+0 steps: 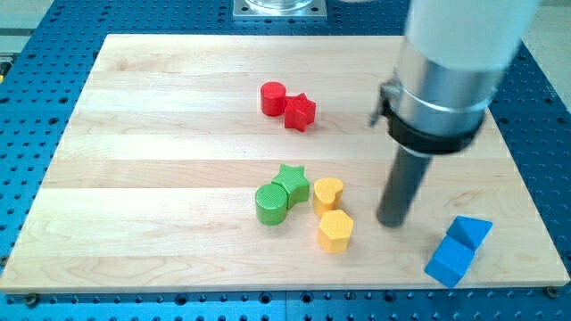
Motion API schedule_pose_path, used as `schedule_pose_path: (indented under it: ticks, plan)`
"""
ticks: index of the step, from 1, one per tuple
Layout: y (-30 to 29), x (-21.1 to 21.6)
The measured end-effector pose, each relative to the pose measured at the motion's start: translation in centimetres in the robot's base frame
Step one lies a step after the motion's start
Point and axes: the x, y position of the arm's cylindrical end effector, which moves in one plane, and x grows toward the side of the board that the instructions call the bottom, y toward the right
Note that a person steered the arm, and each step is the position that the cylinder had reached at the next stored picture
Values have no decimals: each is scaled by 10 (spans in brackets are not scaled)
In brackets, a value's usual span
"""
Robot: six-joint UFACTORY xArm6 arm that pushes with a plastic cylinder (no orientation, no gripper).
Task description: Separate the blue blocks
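Two blue blocks touch each other near the view's bottom right corner: a blue triangular block point(470, 232) above and a blue cube point(448, 262) below it. My tip point(391, 221) rests on the wooden board point(161, 178), left of the blue blocks, with a gap between them. It stands just right of the yellow blocks.
A red cylinder point(273, 97) and a red star point(301, 111) touch at the view's top centre. A green cylinder point(271, 203) and green star point(292, 183) sit together mid-board. A yellow heart-shaped block point(327, 193) and a yellow hexagon point(335, 231) sit beside them.
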Motion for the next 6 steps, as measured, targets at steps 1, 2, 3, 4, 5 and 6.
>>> schedule_pose_path:
  ticks: [1,2,3,4,5,6]
  plan:
    - [-21,33]
    - [-39,35]
    - [-60,17]
    - [-58,17]
    - [10,4]
    - [75,-10]
